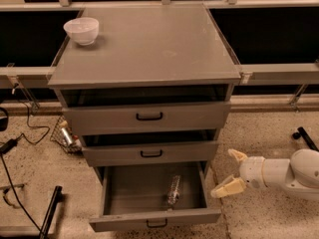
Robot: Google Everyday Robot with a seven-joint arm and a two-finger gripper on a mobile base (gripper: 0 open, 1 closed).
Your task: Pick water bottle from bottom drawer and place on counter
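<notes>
The water bottle (173,189) lies on the floor of the bottom drawer (155,218), right of its middle, cap end toward the front. The drawer is pulled out and open. The counter (149,46) is the flat grey top of the cabinet. My gripper (231,172) is open, its two pale fingers spread apart, low down just right of the open drawer's right wall. It is empty and does not touch the bottle.
A white bowl (81,30) stands at the counter's back left corner. The top drawer (148,116) and middle drawer (150,153) sit slightly out. Cables and a small wire basket (66,135) lie on the floor to the left. A railing runs behind.
</notes>
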